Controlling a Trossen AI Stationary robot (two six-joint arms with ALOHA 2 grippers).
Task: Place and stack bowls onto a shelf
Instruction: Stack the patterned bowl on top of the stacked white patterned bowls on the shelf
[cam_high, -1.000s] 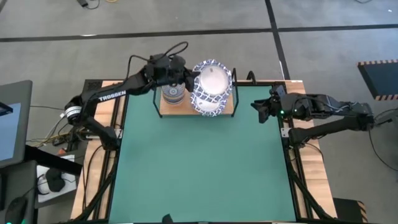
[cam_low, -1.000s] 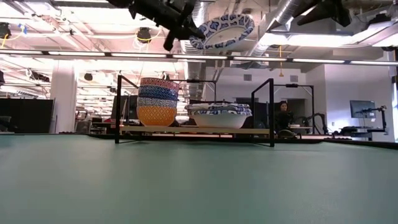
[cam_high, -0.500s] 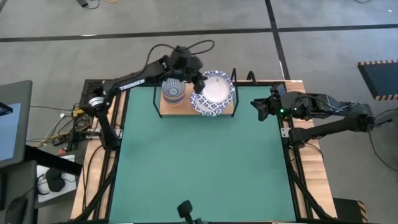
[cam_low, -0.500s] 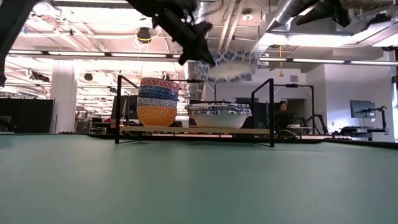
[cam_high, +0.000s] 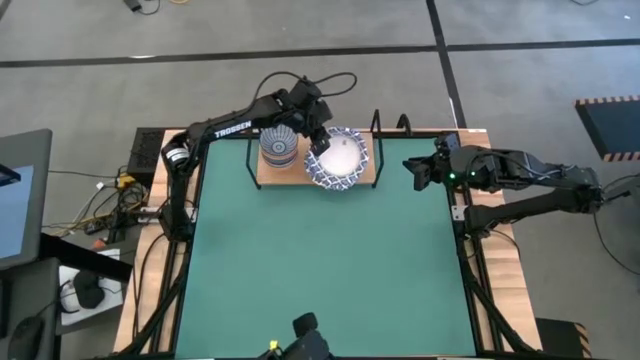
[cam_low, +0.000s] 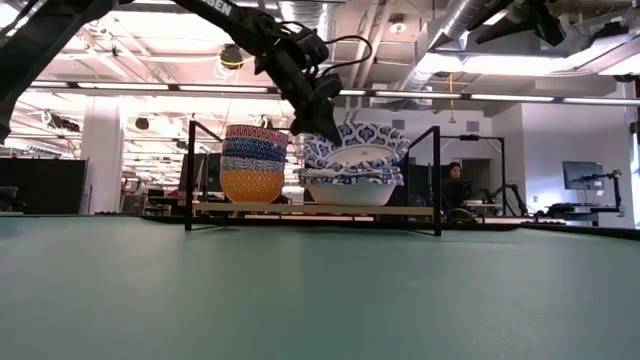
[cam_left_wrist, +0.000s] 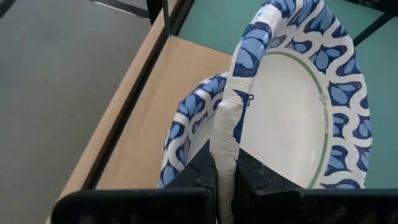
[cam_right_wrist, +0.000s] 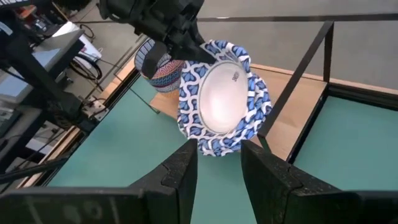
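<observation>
Shelf (cam_high: 270, 178) at table's far edge | white stack (cam_low: 352, 188) on it, small-bowl stack (cam_low: 253, 170) beside | top patterned bowl (cam_high: 338, 158) tilted on white stack, last one, release left | left gripper (cam_left_wrist: 226, 177) pinching its rim | right gripper (cam_right_wrist: 217, 163) parted, empty, waiting aside

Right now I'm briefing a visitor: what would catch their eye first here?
The left gripper pinches the rim of a blue-patterned white bowl, tilted over the matching stack on the wooden shelf. Beside it stands a colourful stack of small bowls. The right gripper waits open at the table's right edge.
</observation>
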